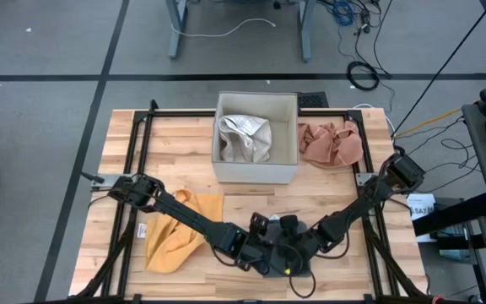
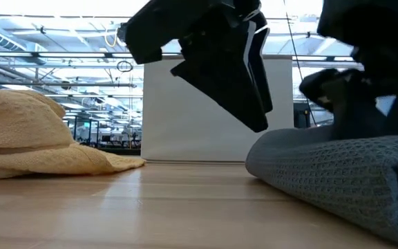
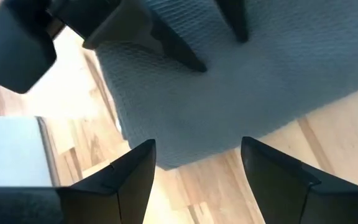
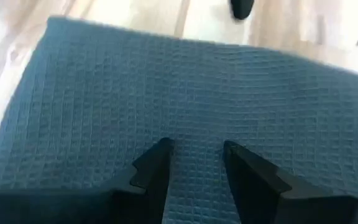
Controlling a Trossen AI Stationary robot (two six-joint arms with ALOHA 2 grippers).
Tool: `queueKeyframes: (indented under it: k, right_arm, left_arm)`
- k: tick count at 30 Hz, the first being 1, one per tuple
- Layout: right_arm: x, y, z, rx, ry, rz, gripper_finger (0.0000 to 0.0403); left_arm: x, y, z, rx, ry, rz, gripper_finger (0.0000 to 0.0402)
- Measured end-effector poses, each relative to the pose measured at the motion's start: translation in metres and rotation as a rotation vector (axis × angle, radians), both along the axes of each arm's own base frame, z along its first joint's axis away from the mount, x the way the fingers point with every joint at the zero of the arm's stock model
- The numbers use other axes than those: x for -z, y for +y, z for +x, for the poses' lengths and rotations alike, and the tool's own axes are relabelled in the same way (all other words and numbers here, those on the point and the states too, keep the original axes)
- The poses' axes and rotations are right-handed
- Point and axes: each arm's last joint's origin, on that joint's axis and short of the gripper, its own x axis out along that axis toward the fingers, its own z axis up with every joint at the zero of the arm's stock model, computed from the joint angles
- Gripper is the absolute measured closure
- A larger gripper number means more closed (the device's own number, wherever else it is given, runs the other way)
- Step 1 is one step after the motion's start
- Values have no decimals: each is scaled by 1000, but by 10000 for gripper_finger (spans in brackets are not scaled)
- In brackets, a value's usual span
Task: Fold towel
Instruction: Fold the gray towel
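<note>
Grey-blue waffle towel (image 4: 185, 93) at near table edge, beneath both grippers. Left gripper (image 3: 197, 163) spread above towel edge, gripping nothing. Right gripper (image 4: 194, 163) part-parted, tips against cloth, probably pinning fold; grasp unclear.

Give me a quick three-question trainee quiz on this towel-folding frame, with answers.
1. Multiple choice: which towel lies under both the left claw and the right claw?
A. yellow towel
B. blue-grey towel
C. pink towel
2. True or false: the white box is empty.
3. Fill in: the yellow towel lies on the robot's ____ side of the table.

Key:
1. B. Both wrist views look down on the blue-grey weave.
2. False. The box holds a crumpled pale towel.
3. left
</note>
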Motion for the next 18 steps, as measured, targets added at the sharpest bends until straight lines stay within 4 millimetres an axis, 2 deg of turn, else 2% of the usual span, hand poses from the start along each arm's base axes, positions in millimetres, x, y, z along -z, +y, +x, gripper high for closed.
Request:
queueKeyframes:
  k: [4,10,15,18]
  right_arm:
    - [12,-9,-4,-18,0,21,261]
    - [28,-22,-17,26,79,74,261]
    - [32,-19,-29,31,166,89,261]
    - [27,-15,-39,14,232,124,261]
  left_arm:
    - [0,1,0,2,7,2,159]
    - [2,13,1,-29,49,16,159]
    - [4,16,-1,-48,80,23,159]
    - [4,16,-2,-48,80,23,159]
